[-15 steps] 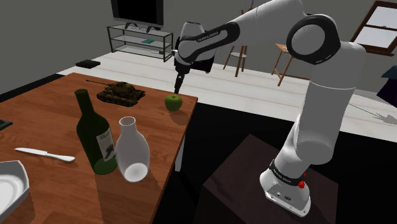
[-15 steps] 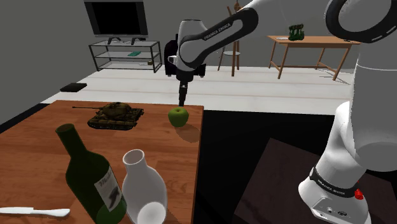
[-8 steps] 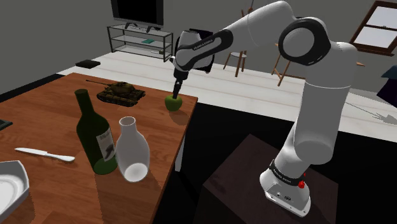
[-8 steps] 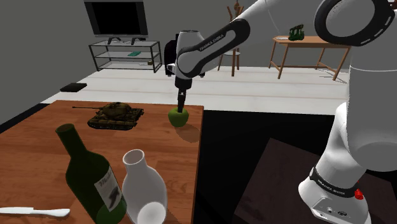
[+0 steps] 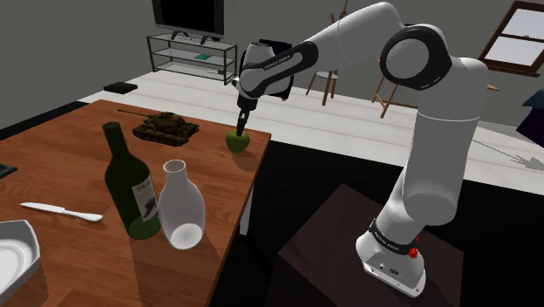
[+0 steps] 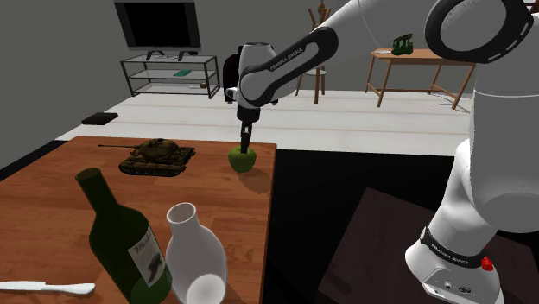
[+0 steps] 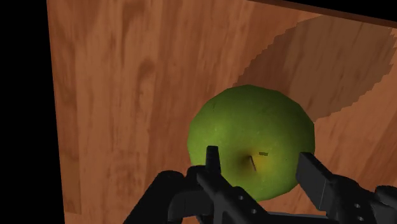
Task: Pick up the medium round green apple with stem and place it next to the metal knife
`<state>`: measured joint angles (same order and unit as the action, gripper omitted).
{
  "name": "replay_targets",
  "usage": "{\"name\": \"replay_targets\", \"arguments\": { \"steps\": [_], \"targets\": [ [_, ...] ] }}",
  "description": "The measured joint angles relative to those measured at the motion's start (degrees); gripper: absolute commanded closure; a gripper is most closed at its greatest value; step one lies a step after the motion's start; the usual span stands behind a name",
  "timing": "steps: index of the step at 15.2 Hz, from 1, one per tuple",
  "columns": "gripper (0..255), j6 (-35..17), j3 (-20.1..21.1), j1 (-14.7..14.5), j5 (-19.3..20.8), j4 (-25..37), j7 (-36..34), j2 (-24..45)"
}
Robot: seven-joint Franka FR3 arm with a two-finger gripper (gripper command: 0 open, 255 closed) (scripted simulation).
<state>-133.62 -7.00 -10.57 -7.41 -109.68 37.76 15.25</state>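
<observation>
A round green apple (image 5: pixel 237 142) with a short stem stands near the table's far corner, next to the edge; it is also in the second exterior view (image 6: pixel 243 161). My gripper (image 5: pixel 241 130) points straight down onto it, the tips at the apple's top (image 6: pixel 246 147). In the wrist view the gripper (image 7: pixel 261 159) is open, its black fingers (image 7: pixel 212 167) apart on either side of the stem, over the apple (image 7: pixel 254 124). A pale knife (image 5: pixel 61 210) lies flat at the table's near end, far from the apple, and appears again as the knife (image 6: pixel 43 287).
On the wooden table (image 5: pixel 78 148) a toy tank (image 5: pixel 166 127) sits beside the apple. A dark green bottle (image 5: pixel 129 183) and a white vase (image 5: pixel 180 206) stand between apple and knife. A white dish (image 5: pixel 16 257) is at the near corner.
Since a second ago the gripper has come down from above the apple to its top. Over the last half second it has barely moved. The apple stays put.
</observation>
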Motion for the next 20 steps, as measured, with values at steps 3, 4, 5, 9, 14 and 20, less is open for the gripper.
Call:
{"name": "replay_targets", "arguments": {
  "steps": [3,4,5,9,14,20],
  "targets": [
    [255,0.0,0.0,0.0,0.0,0.0,0.0,0.0],
    [255,0.0,0.0,0.0,0.0,0.0,0.0,0.0],
    [255,0.0,0.0,0.0,0.0,0.0,0.0,0.0],
    [255,0.0,0.0,0.0,0.0,0.0,0.0,0.0],
    [255,2.6,-0.1,-0.1,0.5,1.2,-0.5,-1.4],
    [255,6.6,-0.3,-0.2,1.0,3.7,-1.1,-3.0]
  ]
}}
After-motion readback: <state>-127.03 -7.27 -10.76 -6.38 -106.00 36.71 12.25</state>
